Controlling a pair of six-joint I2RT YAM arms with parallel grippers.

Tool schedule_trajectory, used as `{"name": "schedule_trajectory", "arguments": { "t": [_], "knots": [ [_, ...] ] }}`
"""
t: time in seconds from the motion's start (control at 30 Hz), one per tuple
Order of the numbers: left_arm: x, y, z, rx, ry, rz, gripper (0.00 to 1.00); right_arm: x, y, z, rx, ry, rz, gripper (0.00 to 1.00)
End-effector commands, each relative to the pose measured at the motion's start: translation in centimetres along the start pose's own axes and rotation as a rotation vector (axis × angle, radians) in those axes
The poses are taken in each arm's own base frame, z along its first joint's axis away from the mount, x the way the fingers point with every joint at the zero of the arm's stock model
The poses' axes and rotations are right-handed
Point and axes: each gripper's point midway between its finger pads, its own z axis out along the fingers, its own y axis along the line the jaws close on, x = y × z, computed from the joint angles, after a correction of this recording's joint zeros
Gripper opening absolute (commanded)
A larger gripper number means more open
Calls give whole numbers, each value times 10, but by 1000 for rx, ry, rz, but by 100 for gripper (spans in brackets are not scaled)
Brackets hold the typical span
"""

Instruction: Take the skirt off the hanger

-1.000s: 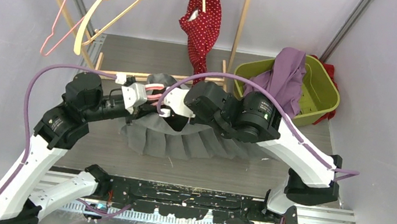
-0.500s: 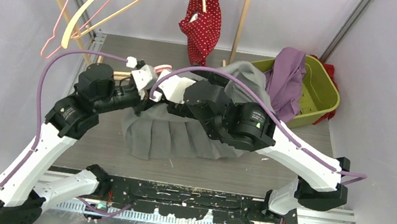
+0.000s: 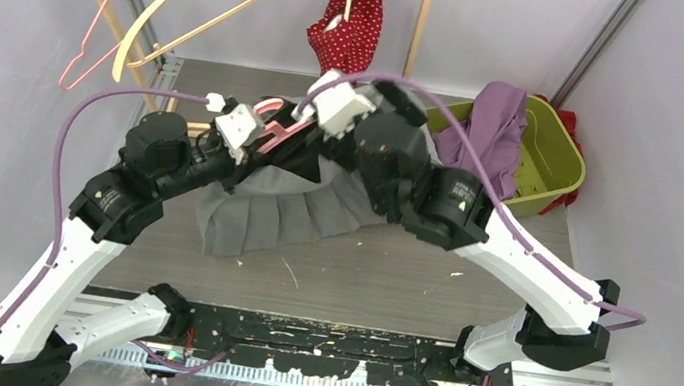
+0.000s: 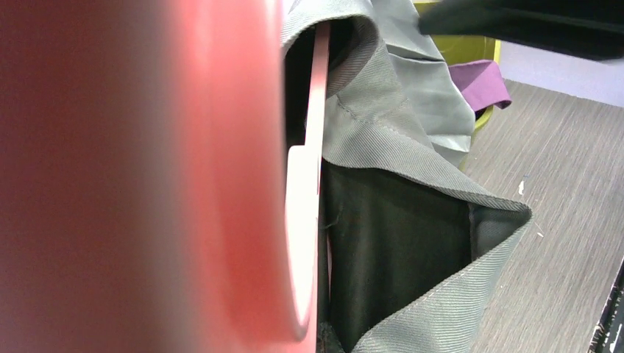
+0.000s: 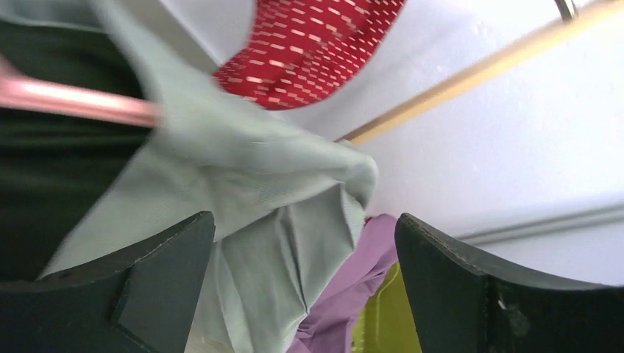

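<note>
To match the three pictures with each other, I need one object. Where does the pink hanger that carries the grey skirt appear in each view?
Top external: the pink hanger is above the middle, slightly left.
Left wrist: it fills the left half, blurred.
Right wrist: it is a pink bar at the upper left edge.
Shared landmark: the grey skirt.

No word, number or brand can be read in any view; the right arm (image 3: 474,234) carries a small green mark (image 3: 459,201) on a dark joint, too small to tell letters; the grey skirt (image 4: 412,147) and the pink hanger (image 4: 318,110) show only plain surface up close.
</note>
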Motion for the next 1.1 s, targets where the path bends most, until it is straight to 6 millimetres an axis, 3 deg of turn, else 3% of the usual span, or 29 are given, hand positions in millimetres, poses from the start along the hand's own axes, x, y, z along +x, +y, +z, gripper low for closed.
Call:
{"name": "schedule_trajectory", "arguments": {
  "t": [0.0,0.2,0.43,0.5,0.63,0.67,0.8,1.07],
  "knots": [
    [-59,15,-37,-93,-191,54,0,-5,-41,19,96,-52,277,96],
    [-61,14,-43,-93,-199,58,0,-17,-19,52,23,-53,265,95],
    [-55,16,-38,-100,-177,67,0,-29,-17,43,-49,-89,296,94],
    [-54,16,-35,-96,-177,69,0,-31,-15,38,-85,-105,301,83],
    [-55,15,-29,-83,-180,68,0,-34,-14,35,-107,-125,306,26],
    [-55,15,-29,-83,-182,67,0,-33,-15,36,-101,-120,302,18],
    [-52,17,-27,-90,-173,70,0,-36,-15,37,-110,-120,304,2],
    [-39,20,-22,-111,-143,75,0,-61,-30,17,-162,-216,382,1]
  ]
}}
